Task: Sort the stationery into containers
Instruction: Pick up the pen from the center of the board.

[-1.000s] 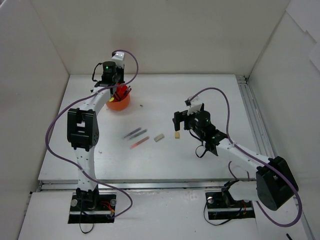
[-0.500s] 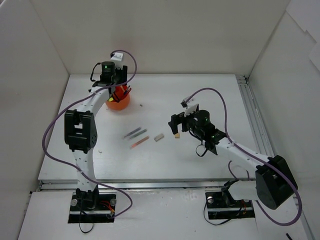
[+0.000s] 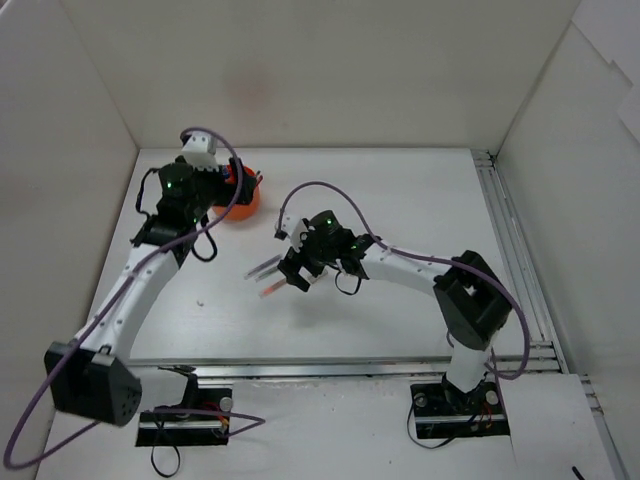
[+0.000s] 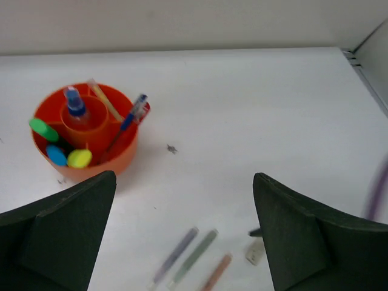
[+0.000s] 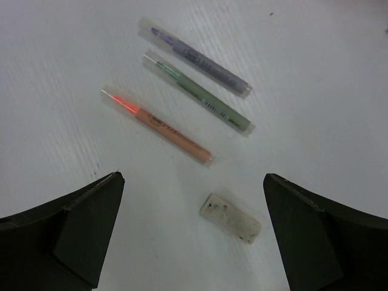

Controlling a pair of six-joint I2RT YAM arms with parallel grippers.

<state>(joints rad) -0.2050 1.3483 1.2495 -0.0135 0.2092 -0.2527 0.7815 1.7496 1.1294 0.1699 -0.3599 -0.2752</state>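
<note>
The orange container (image 4: 85,159) (image 3: 246,205) stands at the back left. It holds a clear blue-capped tube (image 4: 75,108), highlighters with a green cap (image 4: 41,128), a blue cap and a yellow cap (image 4: 79,158), and two pens leaning out. My left gripper (image 4: 185,177) (image 3: 215,188) is open and empty, raised just left of the container. On the table lie a bluish pen (image 5: 200,57), a green pen (image 5: 197,91), a red pen (image 5: 160,124) and a beige eraser (image 5: 230,218). My right gripper (image 5: 193,177) (image 3: 298,272) hangs open above them, the eraser between its fingers' line.
White walls close the table at the back and both sides. A metal rail (image 3: 500,220) runs along the right edge. A tiny white scrap (image 3: 201,299) lies at the front left. A dark speck (image 4: 173,148) sits right of the container.
The left gripper has opened and drawn back to the left of the container. The right arm has swung left from the table's middle to above the three pens and the eraser.
</note>
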